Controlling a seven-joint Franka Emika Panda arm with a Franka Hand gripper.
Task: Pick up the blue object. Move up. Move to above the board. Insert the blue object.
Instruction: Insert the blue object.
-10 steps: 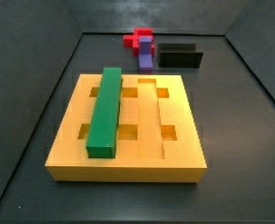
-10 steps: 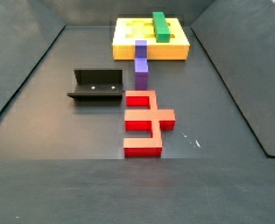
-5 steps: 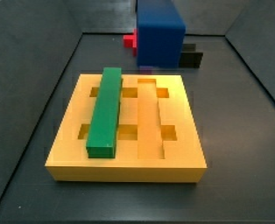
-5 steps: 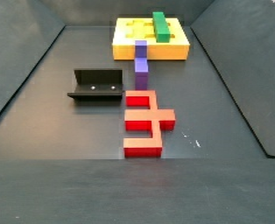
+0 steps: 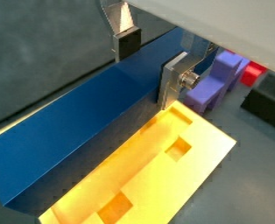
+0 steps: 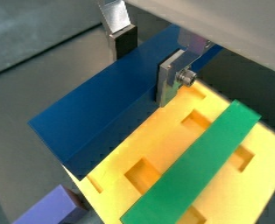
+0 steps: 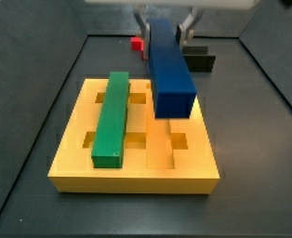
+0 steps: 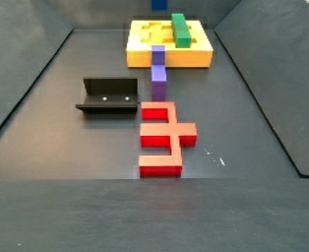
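We see a dark grey matte floor (image 8: 65, 128) enclosed by dark walls (image 8: 269, 69) that slope up on both sides and at the far end. Light falls evenly from above, leaving soft reflections on the floor. The end effector (image 7: 163, 23) hangs over the yellow board.

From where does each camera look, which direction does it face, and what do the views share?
Wrist view: on the arm, looking down the hand at the blue object over the board.
Wrist view: same mount; the green bar shows.
Side view: faces along the board; hand at the top.
Side view: at the opposite end, past the fixture; no hand visible.
All share the board.
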